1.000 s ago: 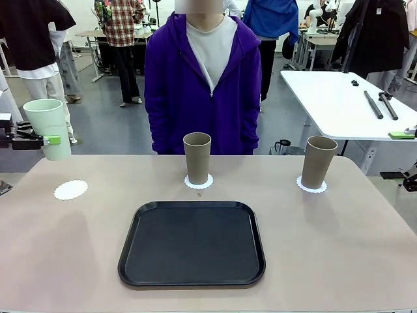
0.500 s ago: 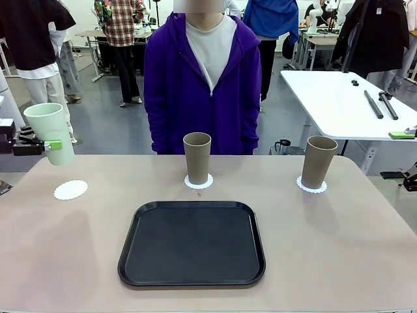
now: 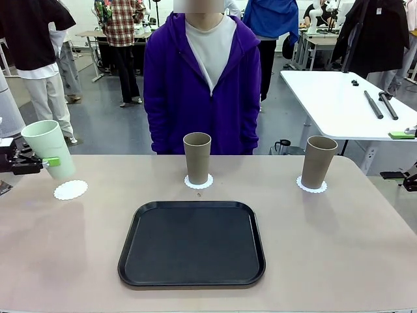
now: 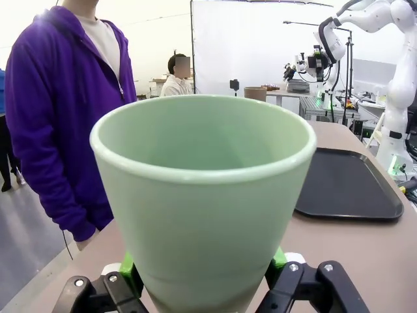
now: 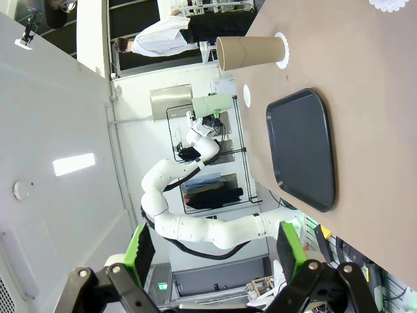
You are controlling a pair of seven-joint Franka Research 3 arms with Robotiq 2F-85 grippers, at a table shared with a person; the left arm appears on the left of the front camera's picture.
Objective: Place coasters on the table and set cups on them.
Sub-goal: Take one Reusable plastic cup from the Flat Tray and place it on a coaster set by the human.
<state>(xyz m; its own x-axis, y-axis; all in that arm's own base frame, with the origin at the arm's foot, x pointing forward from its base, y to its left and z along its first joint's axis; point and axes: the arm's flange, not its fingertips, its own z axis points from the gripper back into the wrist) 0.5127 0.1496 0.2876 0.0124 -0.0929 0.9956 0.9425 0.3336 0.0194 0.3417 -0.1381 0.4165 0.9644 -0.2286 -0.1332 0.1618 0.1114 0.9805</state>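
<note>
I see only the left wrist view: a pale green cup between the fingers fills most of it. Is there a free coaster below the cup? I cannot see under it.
Observer: Yes. In the front view, one round white lacy paper coaster lies bare on the beige table. It is just below and to the right of the pale mint green tumbler that the left hand holds.
Operator: Does the cup touch it already?
Observer: No. Its base hangs above the table, and the cup leans, with the rim toward the robot's left.
Operator: And the other cups?
Observer: The middle brownish-tan tumbler and the right brownish-tan tumbler stand upright, each on its own coaster.
</note>
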